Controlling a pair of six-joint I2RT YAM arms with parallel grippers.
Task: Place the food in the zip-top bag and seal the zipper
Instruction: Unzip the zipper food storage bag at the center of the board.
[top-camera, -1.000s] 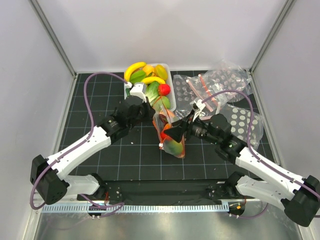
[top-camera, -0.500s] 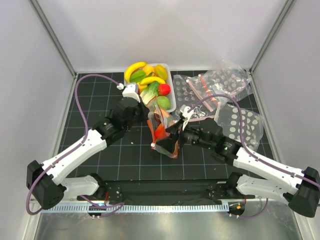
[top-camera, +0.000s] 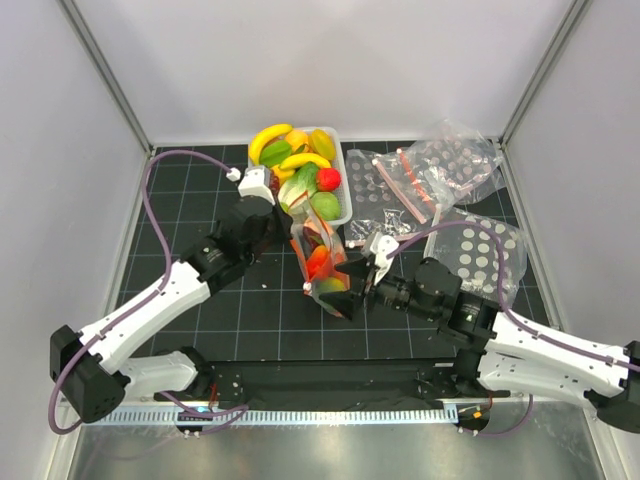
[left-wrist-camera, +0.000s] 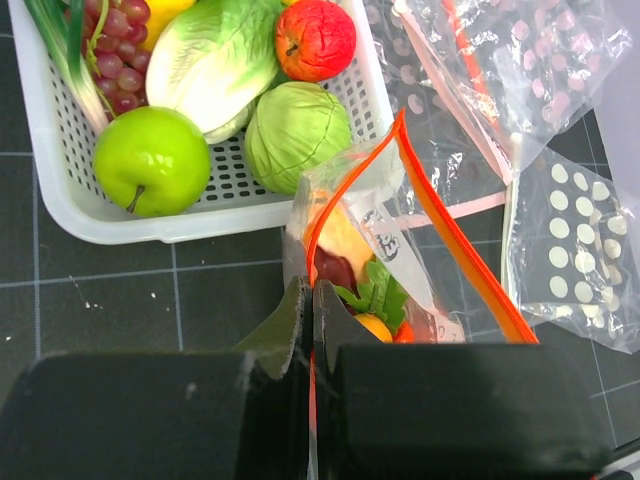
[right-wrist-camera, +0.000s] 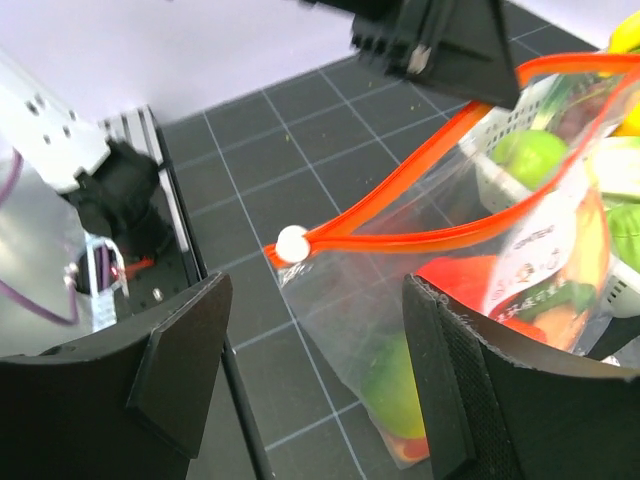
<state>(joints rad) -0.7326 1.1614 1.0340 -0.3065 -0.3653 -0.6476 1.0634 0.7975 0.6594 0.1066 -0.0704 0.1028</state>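
left jaws clamped shut on the zipper of the zip-top bag, food inside; right jaws spread wide, holding nothing, facing the zipper's white bead

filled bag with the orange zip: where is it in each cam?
Top: centre, bag just near of the white tub.
Left wrist: centre-right; the shut left hand pinches its edge.
Right wrist: right half, beyond the open right hand.
Landmark: tub, top centre in top view, upper left in left wrist, far right behind the bag in right wrist.
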